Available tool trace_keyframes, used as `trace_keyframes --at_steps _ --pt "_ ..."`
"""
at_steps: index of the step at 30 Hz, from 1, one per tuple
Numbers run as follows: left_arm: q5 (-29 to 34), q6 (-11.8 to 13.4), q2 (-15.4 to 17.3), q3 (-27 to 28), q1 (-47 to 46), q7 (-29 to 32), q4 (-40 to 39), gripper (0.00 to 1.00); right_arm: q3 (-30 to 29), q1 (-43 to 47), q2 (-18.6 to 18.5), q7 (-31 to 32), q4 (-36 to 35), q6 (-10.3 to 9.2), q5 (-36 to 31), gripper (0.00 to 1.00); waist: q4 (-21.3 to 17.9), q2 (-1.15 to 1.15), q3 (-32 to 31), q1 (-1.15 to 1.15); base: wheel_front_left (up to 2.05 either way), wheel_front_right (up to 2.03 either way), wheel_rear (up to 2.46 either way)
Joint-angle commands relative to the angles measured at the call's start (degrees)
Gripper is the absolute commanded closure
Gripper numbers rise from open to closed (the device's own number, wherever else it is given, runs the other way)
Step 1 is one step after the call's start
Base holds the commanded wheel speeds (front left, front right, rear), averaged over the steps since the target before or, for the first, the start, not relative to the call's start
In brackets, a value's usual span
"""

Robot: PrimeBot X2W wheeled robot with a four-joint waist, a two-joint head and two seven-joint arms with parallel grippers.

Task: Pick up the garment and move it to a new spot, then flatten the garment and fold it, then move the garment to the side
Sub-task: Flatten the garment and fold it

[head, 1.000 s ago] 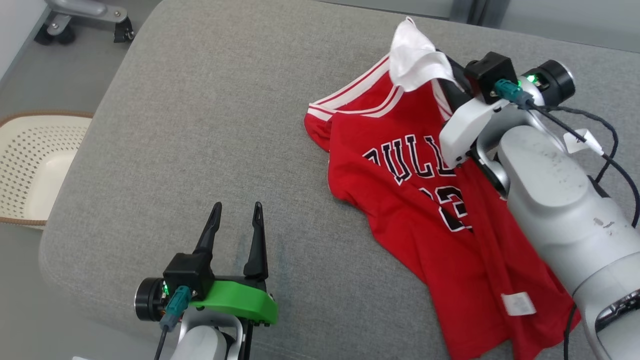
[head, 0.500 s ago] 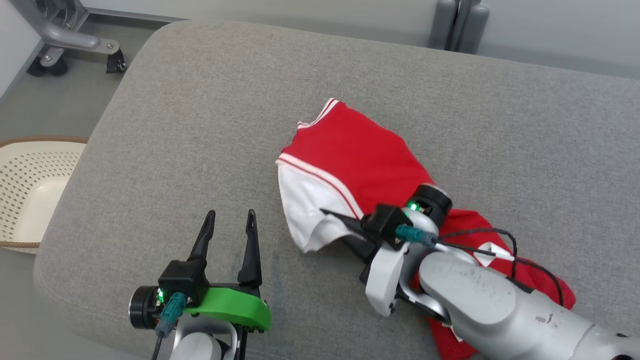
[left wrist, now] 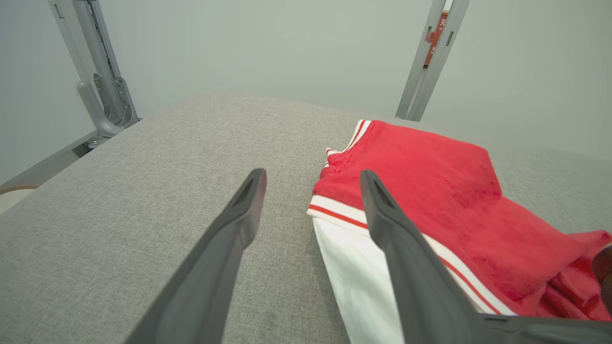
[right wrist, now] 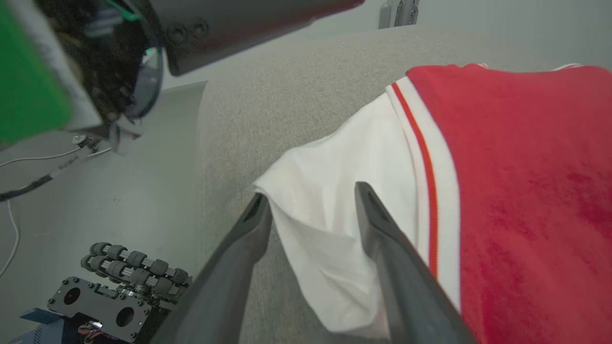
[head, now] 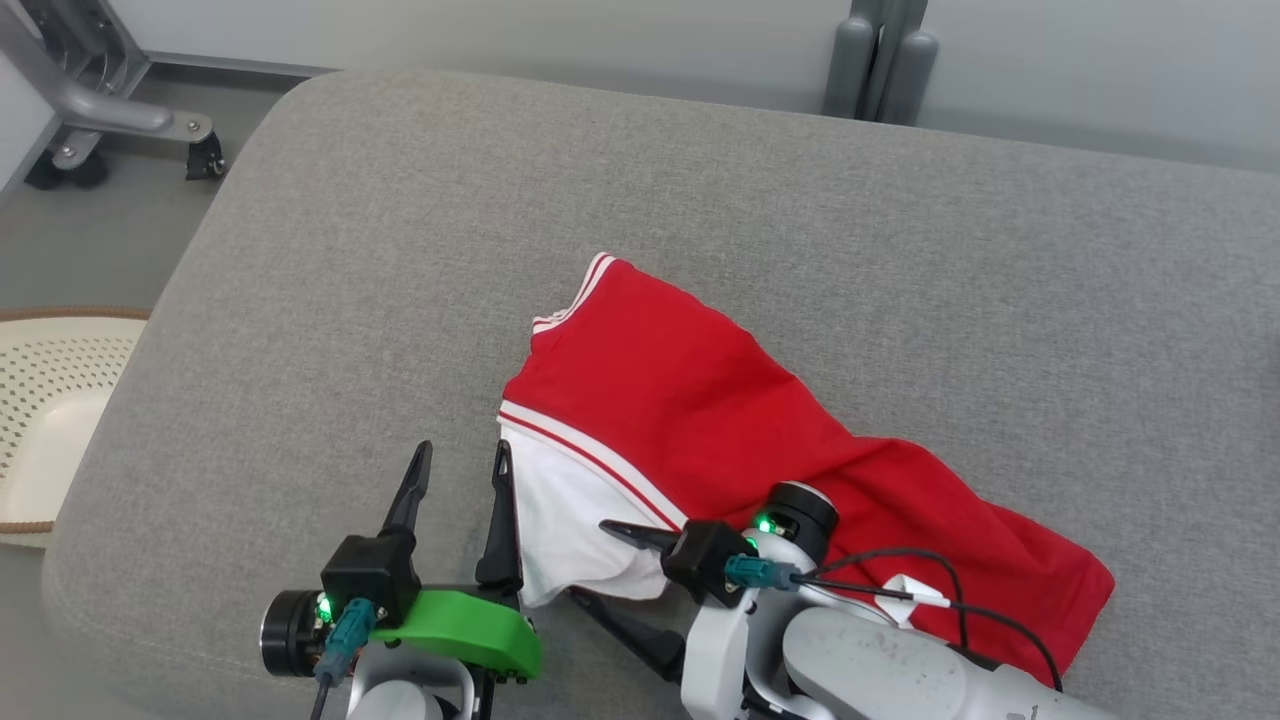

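As the red shirt (head: 700, 420) is laid on the grey cushion (head: 400, 250) with its length running rightward from the white end, that end is straddled by the parted fingers of the right gripper (head: 590, 560); the left gripper (head: 464, 450), also opened wide, is poised just beside it.

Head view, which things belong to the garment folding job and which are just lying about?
Job: red jersey; right gripper, open at its white inner side; left gripper, open beside it.
Lying about: perforated basket; wheeled metal frame.

Garment (head: 720, 420) lies on cushion (head: 400, 250); basket (head: 50, 400) apparently below, left.
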Motion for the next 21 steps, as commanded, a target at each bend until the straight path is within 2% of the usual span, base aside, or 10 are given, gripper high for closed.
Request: trace_keyframes --at_steps 1,5,11,16,21 --pt "0.3 -0.2 0.2 0.1 0.8 0.0 0.1 0.0 -1.3 1.4 -0.6 -0.2 -0.8 -0.09 -0.8 0.0 -1.6 0.0 -1.2 0.0 0.0 0.0 0.0" --pt "0.6 -0.4 0.2 0.2 1.0 0.0 0.4 0.0 -9.0 6.8 -1.8 -0.2 -6.3 -0.09 -4.0 0.0 -4.3 0.0 -2.8 0.0 0.0 0.0 0.0" --pt "0.2 -0.6 0.2 -0.4 1.2 0.0 0.5 0.0 -27.6 18.0 -3.7 -0.2 -16.2 -0.09 -10.1 0.0 -8.7 0.0 -4.5 0.0 0.0 0.0 0.0" --pt "-0.8 -0.3 0.2 -0.9 2.0 0.0 0.9 0.0 -43.3 26.6 -2.6 -0.2 -23.0 -0.08 -16.2 0.0 -12.2 0.0 -5.8 0.0 0.0 0.0 0.0" --pt "-1.7 0.0 0.2 -1.1 3.1 0.0 1.3 0.0 -55.4 32.4 -0.6 -0.2 -27.6 -0.09 -20.5 0.0 -14.1 0.0 -7.6 0.0 0.0 0.0 0.0"
